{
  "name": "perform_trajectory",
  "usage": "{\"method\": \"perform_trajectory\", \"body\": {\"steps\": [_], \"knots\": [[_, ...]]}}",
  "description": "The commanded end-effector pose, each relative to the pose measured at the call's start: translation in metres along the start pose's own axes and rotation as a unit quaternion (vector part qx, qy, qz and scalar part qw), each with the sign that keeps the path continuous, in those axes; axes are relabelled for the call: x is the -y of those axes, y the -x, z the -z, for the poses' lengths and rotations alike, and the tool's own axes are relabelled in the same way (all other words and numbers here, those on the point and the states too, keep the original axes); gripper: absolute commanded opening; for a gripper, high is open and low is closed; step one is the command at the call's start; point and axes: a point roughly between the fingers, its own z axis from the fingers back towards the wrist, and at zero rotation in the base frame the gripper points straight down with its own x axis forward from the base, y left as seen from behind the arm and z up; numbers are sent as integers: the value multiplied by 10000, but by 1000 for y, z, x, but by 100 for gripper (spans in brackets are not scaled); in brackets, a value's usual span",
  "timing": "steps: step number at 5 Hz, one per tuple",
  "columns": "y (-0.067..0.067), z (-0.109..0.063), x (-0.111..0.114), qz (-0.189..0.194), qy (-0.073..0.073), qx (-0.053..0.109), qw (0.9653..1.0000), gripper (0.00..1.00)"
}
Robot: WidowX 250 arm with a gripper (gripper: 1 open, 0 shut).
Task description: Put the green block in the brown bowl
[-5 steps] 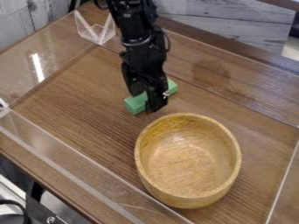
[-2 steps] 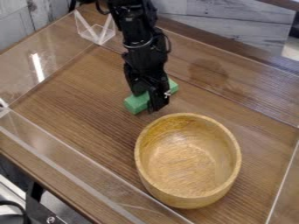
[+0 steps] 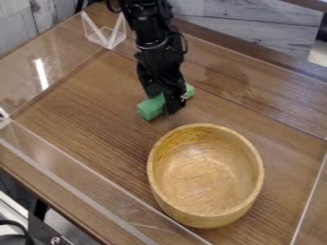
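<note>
The green block is held just off the wooden table, just beyond the far left rim of the brown bowl. My black gripper points straight down over the block's middle, with its fingers closed on the bar and their tips low beside it. The arm hides the block's centre; only its two green ends show. The bowl stands upright and holds nothing.
The wooden table is ringed by a low clear plastic wall. A clear plastic stand sits at the back left, behind the arm. A pale ledge runs along the far right.
The gripper has risen a little, lifting the block with it. The bowl has not moved.
</note>
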Motion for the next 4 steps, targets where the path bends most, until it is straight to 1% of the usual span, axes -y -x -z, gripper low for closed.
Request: {"method": "perform_trajectory", "body": {"steps": [1,2,3,4], "knots": [[1,-3,0,-7,32,-36,10000,0],[6,-10,7,-165,143,-214,9995,0],[10,-21,15,-369,266,-409,9981,0],[14,-35,22,-576,378,-618,9957,0]]}}
